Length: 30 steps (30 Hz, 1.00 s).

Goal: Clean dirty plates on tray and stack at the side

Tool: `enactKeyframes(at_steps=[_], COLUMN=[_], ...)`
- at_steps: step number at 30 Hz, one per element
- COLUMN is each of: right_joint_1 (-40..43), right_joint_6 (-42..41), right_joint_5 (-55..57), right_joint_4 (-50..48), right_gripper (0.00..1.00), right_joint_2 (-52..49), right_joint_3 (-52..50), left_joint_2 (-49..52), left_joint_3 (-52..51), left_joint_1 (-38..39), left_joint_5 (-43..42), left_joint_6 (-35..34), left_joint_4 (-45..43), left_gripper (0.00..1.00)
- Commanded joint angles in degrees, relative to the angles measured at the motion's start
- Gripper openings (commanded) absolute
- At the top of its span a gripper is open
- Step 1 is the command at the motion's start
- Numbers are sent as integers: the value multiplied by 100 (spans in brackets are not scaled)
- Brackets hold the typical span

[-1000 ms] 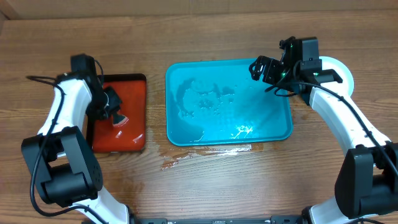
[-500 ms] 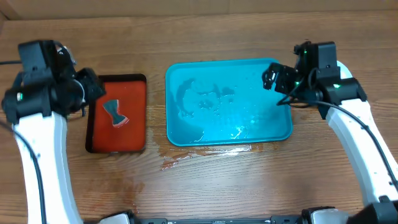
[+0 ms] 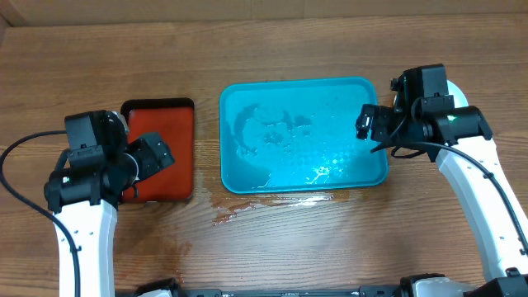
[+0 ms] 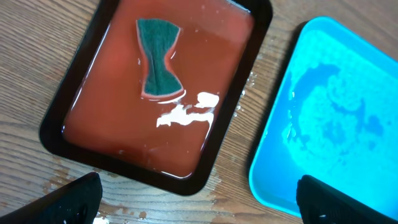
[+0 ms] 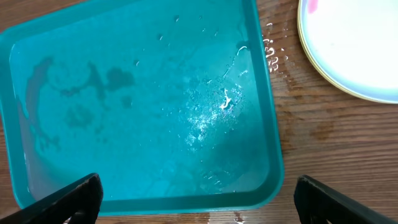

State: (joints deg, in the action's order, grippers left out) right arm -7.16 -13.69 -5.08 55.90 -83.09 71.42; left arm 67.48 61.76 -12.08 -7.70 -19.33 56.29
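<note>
Wet turquoise tray (image 3: 280, 161) at the centre of the table (image 3: 330, 247). The plates (image 5: 354, 43) lie on the table just beside the tray's right rim, apart from it. The upper one has a yellow-green rim and a pink smear at the frame's edge. At left, a red tray (image 4: 214, 74) holds shallow water and a green sponge (image 4: 158, 59). The left end effector (image 4: 199, 193) hangs over the red tray's near rim, released and empty. The right end effector (image 5: 198, 193) hovers over the turquoise tray, likewise released.
</note>
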Motion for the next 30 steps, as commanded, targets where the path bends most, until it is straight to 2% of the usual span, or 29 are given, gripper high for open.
enactKeyframes(at_steps=[1, 16, 30], right_joint_1=[4, 4, 4], right_joint_6=[63, 66, 22], right_joint_5=[31, 33, -155], right_joint_4=[46, 232, 382], right_gripper=[100, 100, 100], right_joint_2=[90, 297, 1211], right_joint_3=[92, 109, 109], left_joint_2=[264, 1091, 1384], left_joint_3=[-57, -57, -57], left_joint_1=[9, 9, 9], left_joint_5=[63, 63, 68], left_joint_6=[-57, -57, -59], left_joint_4=[-22, -24, -24], left_gripper=[100, 100, 100])
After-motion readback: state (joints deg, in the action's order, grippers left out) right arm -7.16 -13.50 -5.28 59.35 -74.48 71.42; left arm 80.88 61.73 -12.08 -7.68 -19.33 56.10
